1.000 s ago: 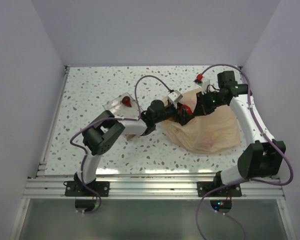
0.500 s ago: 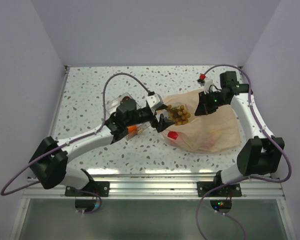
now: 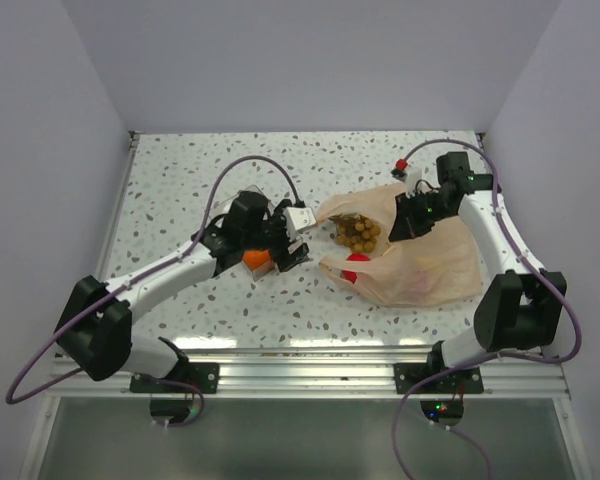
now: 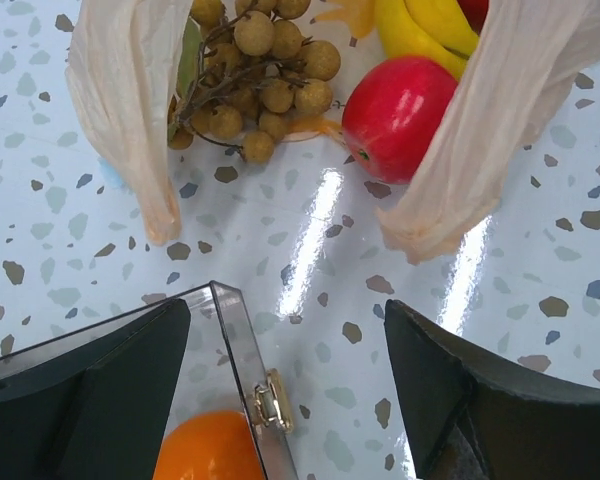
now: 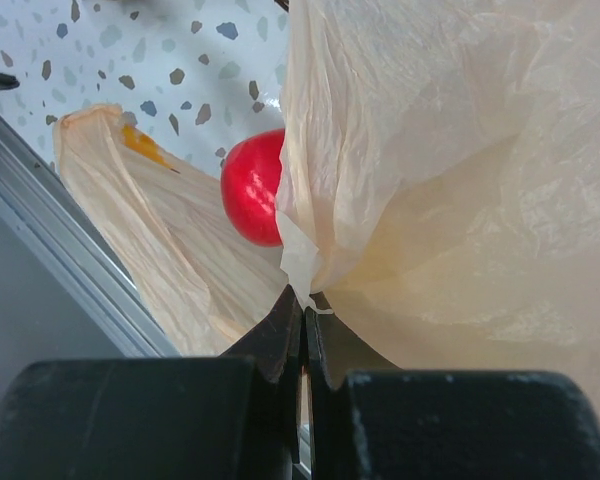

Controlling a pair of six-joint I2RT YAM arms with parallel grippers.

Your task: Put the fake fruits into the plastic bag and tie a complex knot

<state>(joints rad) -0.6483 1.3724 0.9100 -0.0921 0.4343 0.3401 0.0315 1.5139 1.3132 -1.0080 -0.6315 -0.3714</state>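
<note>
The peach plastic bag [image 3: 425,262] lies right of centre with its mouth facing left. Inside the mouth are a tan grape cluster [image 3: 358,231] and a red apple [image 3: 356,268]. My right gripper [image 3: 405,213] is shut on the bag's upper edge [image 5: 302,298], holding the mouth up. In the left wrist view the grapes [image 4: 252,78], an apple [image 4: 408,106] and a yellow banana [image 4: 420,28] sit between the bag's two handles. My left gripper [image 4: 290,390] is open over a corner of the clear tray [image 4: 223,305], where an orange piece [image 4: 208,448] lies. It touches no fruit.
The tray has a small brass clasp [image 4: 270,400] on its edge. An aluminium rail [image 3: 300,362] runs along the table's near edge, and grey walls close in the left, back and right sides. The left arm [image 3: 170,275] stretches across the table's left half.
My left gripper has pulled back left from the bag's mouth to the tray, leaving the red apple in the bag. The right gripper has kept its hold on the bag's edge.
</note>
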